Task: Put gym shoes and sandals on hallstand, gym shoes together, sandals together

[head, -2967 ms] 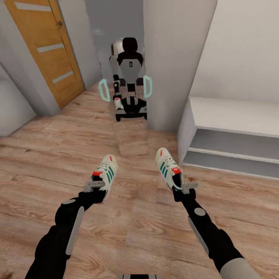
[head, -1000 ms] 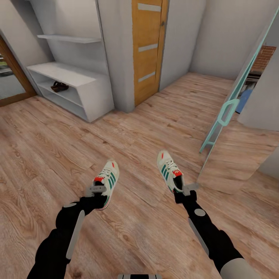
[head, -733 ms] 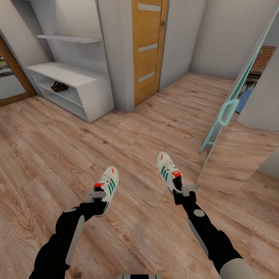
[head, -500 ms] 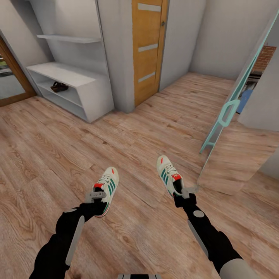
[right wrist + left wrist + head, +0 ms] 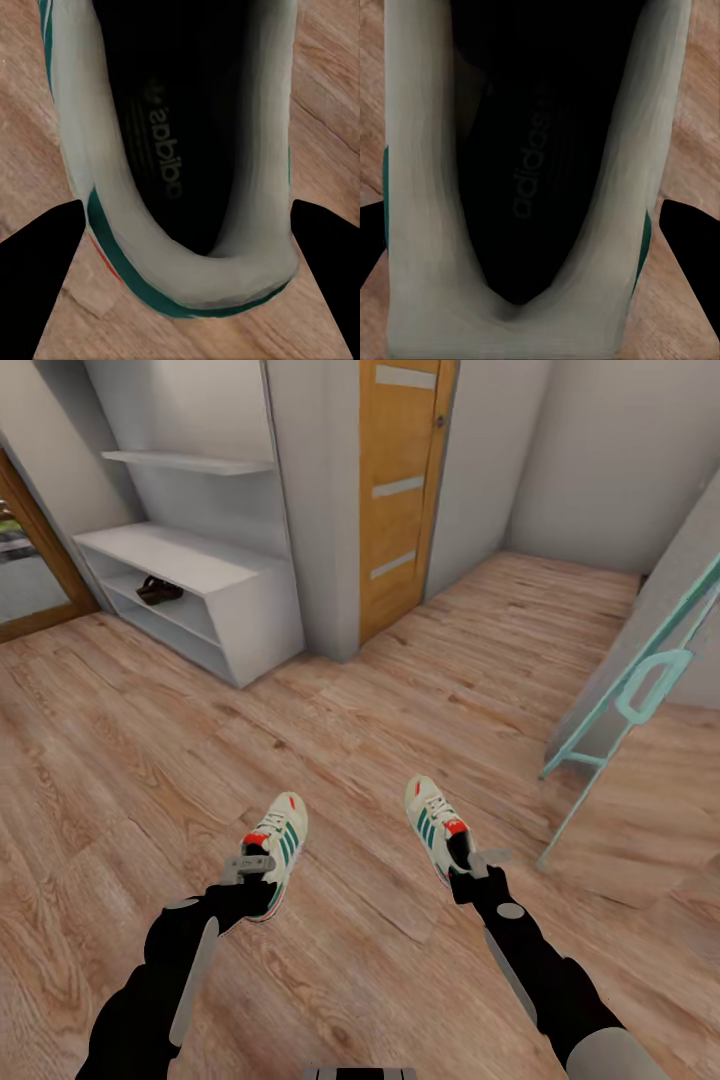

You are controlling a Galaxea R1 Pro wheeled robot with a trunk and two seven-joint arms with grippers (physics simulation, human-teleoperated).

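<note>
Head view: left gripper (image 5: 250, 868) clamped on the heel of the left gym shoe (image 5: 277, 838); right gripper (image 5: 470, 860) clamped on the heel of the right gym shoe (image 5: 434, 826). Both shoes held above the corridor floor (image 5: 400, 680), toes pointing away. Wrist views: collar sits between the fingers (image 5: 690, 247) (dark tips flank each side). Sandals (image 5: 158, 590) lie in the hallstand (image 5: 190, 560).

Open floor (image 5: 150, 760) leads to the hallstand (image 5: 200, 575).

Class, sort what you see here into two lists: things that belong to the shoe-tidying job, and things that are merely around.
Belong to the job:
left gym shoe
right gym shoe
sandals
hallstand
corridor floor

Merely around:
wooden door
teal-framed mirror
</note>
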